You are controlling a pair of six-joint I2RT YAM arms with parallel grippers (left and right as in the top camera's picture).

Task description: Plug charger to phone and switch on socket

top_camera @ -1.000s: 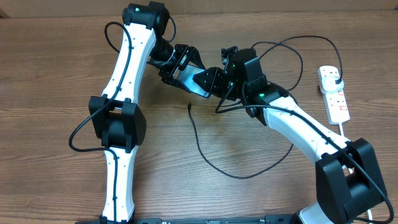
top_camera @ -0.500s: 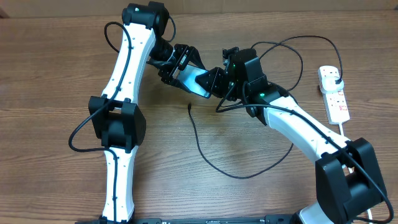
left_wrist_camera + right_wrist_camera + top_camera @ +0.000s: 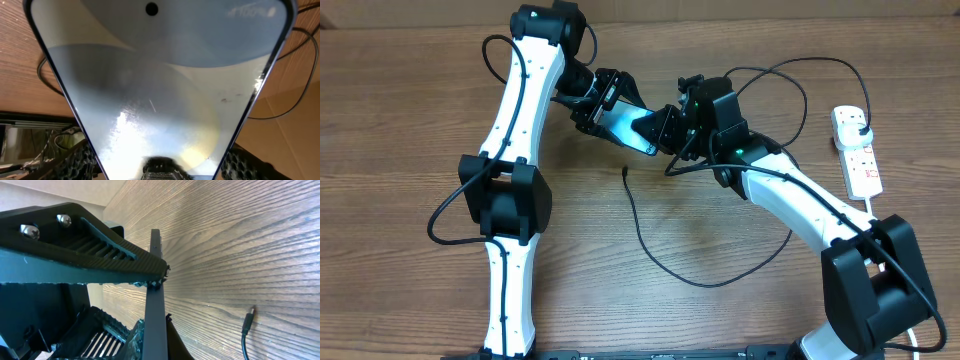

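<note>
**A:** Left hand (image 3: 610,112) was spread wide across the phone (image 3: 632,128), gripping its long edges, up off the desk (image 3: 400,120) at far centre.

**B:** And the right hand (image 3: 668,132) was pinched narrow on the phone's right end. Two grips on one slab!

**A:** Risky. Had the arms pulled unevenly, the phone could have twisted or slipped out.

**B:** The charger (image 3: 650,255) lay looped on the near side, its connector tip (image 3: 623,172) just below the phone. Neither hand was free to fetch it.

**A:** The socket (image 3: 857,150) sat far right. A dragged cable might have tugged the plug there.
</note>
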